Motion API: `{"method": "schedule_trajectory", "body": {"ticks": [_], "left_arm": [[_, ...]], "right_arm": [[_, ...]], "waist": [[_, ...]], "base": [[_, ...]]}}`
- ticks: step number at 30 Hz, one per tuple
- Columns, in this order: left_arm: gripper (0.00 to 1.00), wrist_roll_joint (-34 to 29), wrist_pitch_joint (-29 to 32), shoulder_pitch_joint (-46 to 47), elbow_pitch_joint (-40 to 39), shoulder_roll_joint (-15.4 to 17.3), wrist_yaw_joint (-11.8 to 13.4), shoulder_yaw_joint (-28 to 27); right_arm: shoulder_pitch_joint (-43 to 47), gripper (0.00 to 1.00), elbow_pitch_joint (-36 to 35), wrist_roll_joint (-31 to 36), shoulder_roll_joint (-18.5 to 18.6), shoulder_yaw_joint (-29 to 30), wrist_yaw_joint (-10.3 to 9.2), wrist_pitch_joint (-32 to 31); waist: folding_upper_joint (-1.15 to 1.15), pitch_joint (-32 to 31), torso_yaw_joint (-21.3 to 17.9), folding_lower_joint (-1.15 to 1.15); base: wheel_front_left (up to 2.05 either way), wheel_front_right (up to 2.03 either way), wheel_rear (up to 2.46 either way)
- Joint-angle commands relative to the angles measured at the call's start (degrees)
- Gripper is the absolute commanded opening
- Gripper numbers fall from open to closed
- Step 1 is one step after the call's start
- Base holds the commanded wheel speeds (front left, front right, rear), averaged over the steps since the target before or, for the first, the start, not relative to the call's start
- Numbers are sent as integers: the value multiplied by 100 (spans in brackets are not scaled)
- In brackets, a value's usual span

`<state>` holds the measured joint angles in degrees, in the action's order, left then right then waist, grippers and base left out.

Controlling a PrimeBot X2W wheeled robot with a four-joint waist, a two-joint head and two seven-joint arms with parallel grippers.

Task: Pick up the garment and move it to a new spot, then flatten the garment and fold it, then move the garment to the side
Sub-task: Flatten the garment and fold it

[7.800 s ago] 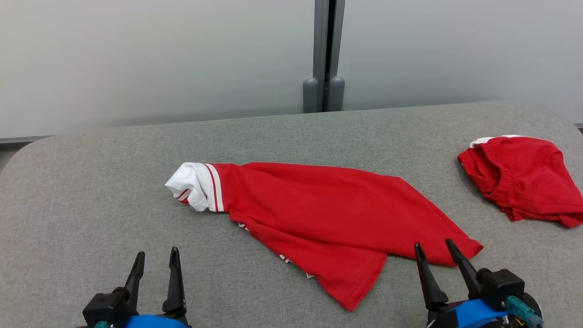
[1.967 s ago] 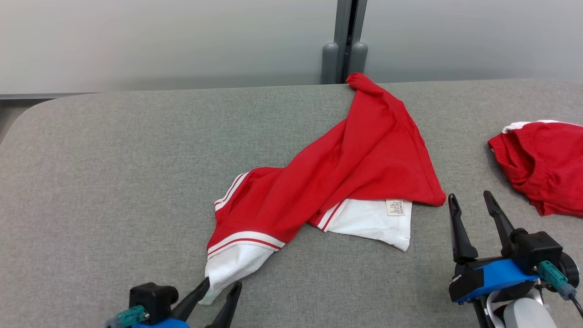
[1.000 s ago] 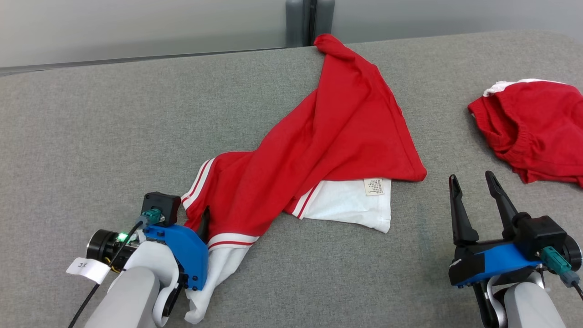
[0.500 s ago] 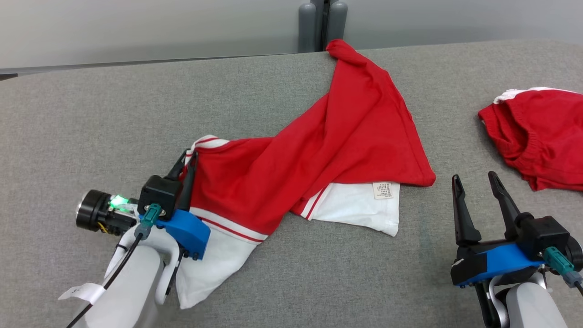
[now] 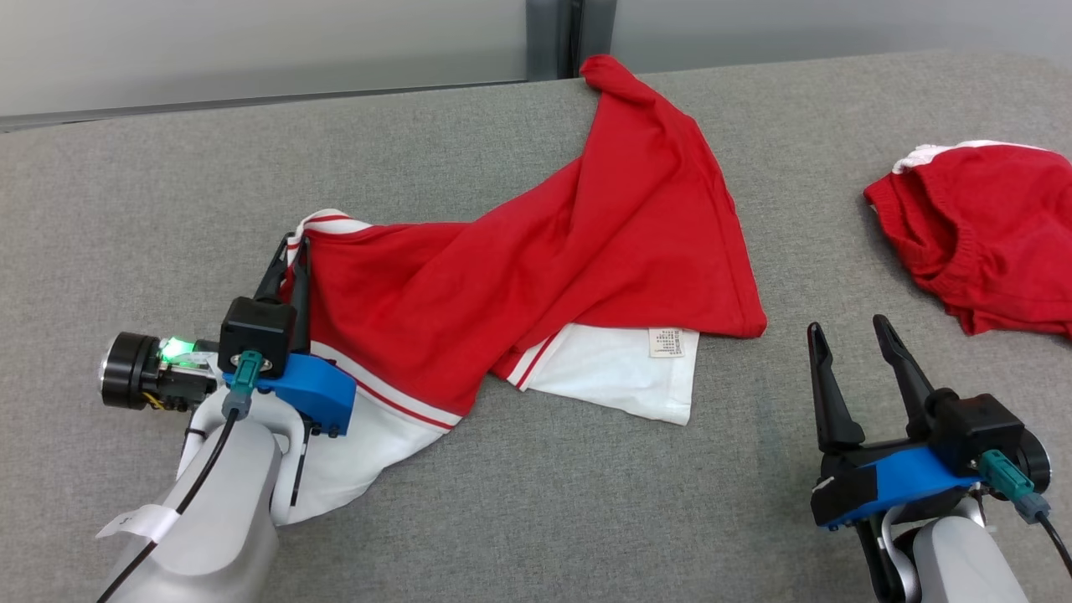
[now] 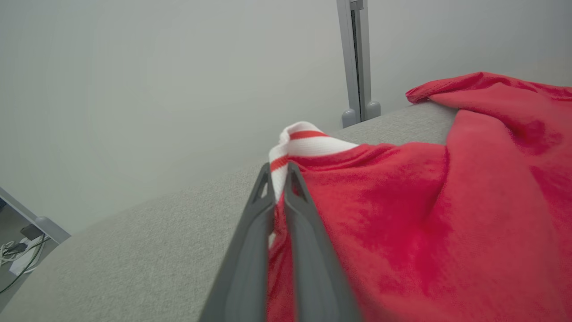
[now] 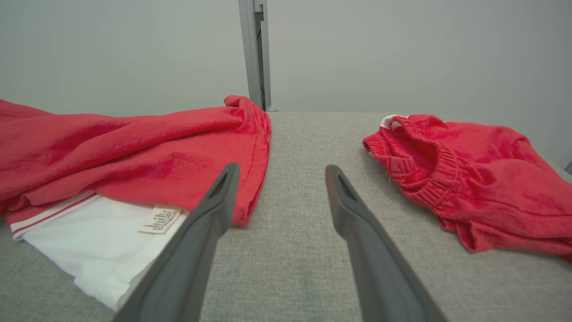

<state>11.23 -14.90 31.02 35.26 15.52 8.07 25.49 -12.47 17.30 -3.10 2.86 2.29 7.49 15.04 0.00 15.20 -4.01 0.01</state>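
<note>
Left claw clamps the striped edge of the red-and-white cotton shirt; right claw gapes empty; I'd pull left, low, slowly.

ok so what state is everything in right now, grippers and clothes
left gripper: shut, pinching the striped edge of the red and white garment
right gripper: open, holding nothing, over bare table
red and white garment: unfolded, twisted and rumpled on the table
care label: exposed, face up on the white panel
second red garment: bunched in a heap at the right, apart from both grippers
</note>
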Motion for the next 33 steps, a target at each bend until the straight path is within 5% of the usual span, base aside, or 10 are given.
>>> {"method": "schedule_trajectory", "body": {"ticks": [1,2,3,10,24,33], "left_arm": [[40,17,-32,108,65,-14,36,-42],[89,12,-34,119,98,-31,50,-66],[100,18,-35,127,92,-53,85,-128],[100,241,-34,-258,-262,-184,55,-635],[100,703,-34,-2060,-1325,-792,-720,-1148],[100,822,-36,-2862,-1641,-1023,-806,-1417]], "right_arm": [[-41,100,16,-31,6,-9,1,18],[-47,100,27,-42,6,-21,1,19],[-52,100,38,-49,6,-25,1,19],[-41,100,48,-33,5,7,1,19],[435,100,-33,-127,5,16,1,19],[722,100,34,-392,6,-157,1,19]], "waist": [[0,-2,-5,-1],[0,-5,-7,-1],[0,-7,-6,-1],[0,-87,67,-1],[0,-711,324,-1],[0,-1036,351,-1]], "base": [[0,0,0],[0,0,0],[0,0,0],[0,0,0],[0,0,0],[0,0,0]]}}
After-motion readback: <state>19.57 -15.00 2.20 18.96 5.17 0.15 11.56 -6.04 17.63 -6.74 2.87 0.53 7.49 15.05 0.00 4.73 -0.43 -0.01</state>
